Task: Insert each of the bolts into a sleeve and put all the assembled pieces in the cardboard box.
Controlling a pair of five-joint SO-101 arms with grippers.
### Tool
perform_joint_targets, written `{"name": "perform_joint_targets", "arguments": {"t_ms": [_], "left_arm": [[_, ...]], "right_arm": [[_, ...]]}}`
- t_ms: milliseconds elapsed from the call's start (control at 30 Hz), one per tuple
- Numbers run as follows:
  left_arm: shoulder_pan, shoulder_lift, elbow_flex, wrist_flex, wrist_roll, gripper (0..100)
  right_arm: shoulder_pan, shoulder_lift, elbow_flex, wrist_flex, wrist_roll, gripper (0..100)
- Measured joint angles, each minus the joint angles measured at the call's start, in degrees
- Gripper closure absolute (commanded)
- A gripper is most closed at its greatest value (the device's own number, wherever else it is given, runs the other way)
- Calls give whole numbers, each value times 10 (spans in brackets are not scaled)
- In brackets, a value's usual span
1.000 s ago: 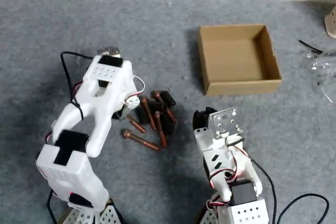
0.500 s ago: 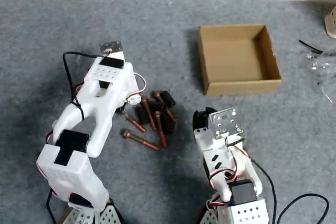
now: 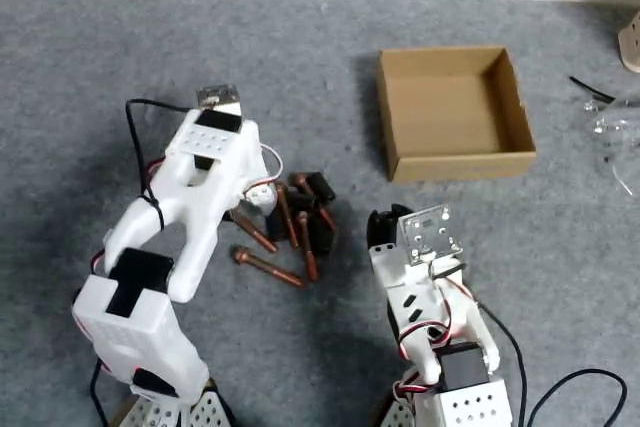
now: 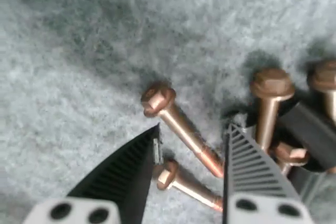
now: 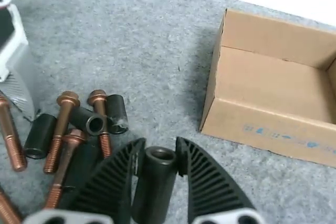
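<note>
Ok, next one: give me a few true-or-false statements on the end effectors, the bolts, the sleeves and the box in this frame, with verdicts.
1. The right end effector is shut on a black sleeve. True.
2. The cardboard box already holds an assembled piece. False: its inside is bare.
3. The left end effector is open above a bolt lying on the table. True.
4. Every sleeve on the table stands upright. False: the loose sleeves lie on their sides among the bolts.
</note>
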Motion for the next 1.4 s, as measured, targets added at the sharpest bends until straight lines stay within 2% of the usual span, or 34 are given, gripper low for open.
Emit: {"name": "perform_joint_targets", "arguments": {"t_ms": [167,367,567,833,933,1067,1400], "left_arm": [[0,0,0,4,0,810],[-32,0,26,4,-3,812],[-48,-4,100,-92,-3,815],[-47,-7,108,-105,-3,816],[-47,-7,108,-105,-3,859],[-42,-10,108,-109,-3,996],[-33,-9,108,-120,-6,996]], "right_arm": [[0,0,0,0,0,995],[0,0,0,0,0,995],[0,0,0,0,0,995],[0,0,0,0,0,995],[0,0,0,0,0,995],[0,0,0,0,0,995],[0,0,0,0,0,995]]}}
